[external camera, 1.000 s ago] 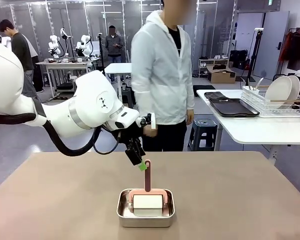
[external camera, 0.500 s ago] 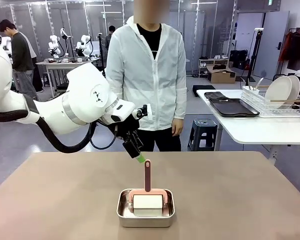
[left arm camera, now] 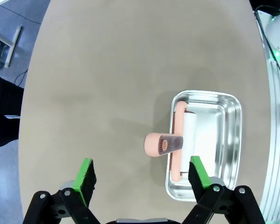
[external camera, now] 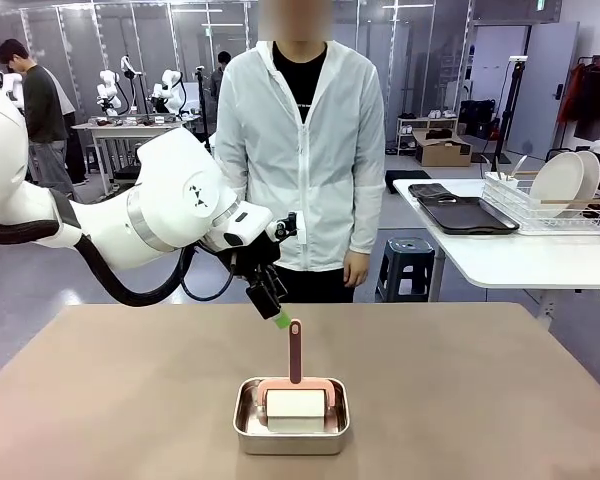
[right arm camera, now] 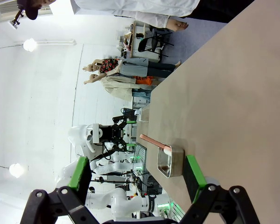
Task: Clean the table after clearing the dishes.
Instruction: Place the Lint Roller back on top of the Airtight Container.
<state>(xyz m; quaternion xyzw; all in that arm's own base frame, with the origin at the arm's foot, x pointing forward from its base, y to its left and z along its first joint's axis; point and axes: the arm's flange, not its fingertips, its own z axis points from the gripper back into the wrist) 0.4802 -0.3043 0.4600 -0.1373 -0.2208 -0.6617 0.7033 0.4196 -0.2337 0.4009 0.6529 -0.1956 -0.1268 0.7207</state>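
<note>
The taupe-brown tabletop [external camera: 500,400] spreads across the front view, bare but for one steel pan near its front middle. A person in a white jacket [external camera: 302,150] stands at its far edge, arms down. The white left arm [external camera: 130,225] reaches in from the left above the tabletop. To the right, a smaller white table [external camera: 510,255] carries a wire rack [external camera: 550,205] with white plates standing in it and dark trays [external camera: 465,213] lying beside the rack, so the dishes are off the tabletop.

The steel pan [external camera: 291,417] holds a white roller [external camera: 295,404] in a pink frame, its pink handle [external camera: 296,350] standing up out of the pan.

The left gripper [external camera: 276,312] hangs just above and to the left of the handle's top, its jaws wide and empty; in the left wrist view the handle's end lies between its green pads [left arm camera: 85,173] but below them. The right gripper [right arm camera: 136,179] also stands wide with nothing in it, looking along the tabletop at the pan from afar.
</note>
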